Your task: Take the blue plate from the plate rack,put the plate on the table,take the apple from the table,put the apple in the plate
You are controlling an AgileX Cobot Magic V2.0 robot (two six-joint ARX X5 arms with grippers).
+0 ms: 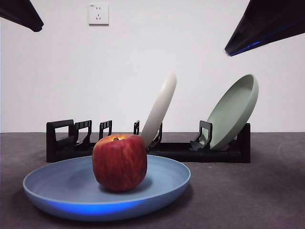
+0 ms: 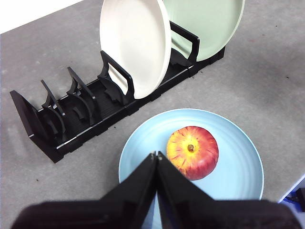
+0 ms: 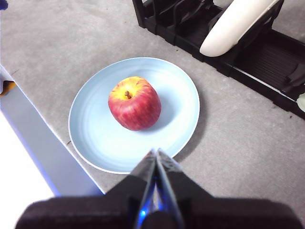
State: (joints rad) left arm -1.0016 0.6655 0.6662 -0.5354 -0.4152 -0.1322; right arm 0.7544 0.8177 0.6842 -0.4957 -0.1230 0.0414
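— What's on the table (image 1: 267,191) from where you stand?

— Biggest thing is the plate rack (image 1: 147,148), long and black, running across the far part of the dark grey top. It carries two plates: a cream-white plate (image 1: 159,109) leaning in a slot near the rack's middle, and a pale green plate (image 1: 233,110) tilted in the holder at the rack's end (the opposite end is the boxy loop, and the slots beside it hold nothing).

— And the blue plate?

— The blue plate (image 1: 71,193) lies flat on the table, on the near side of the rack, close to it but not touching. Its rim faces up.

— The apple?

— The apple (image 1: 119,162) sits upright inside the blue plate, stem on top, a little off the plate's middle. Red, with yellow streaks around the stem.

— The arms?

— Both are raised above the table, well clear of everything. The left gripper (image 2: 157,155) has its two black jaws pressed together, tips meeting, with nothing between them. The right gripper (image 3: 156,151) is the same: jaws closed tip to tip, holding nothing.
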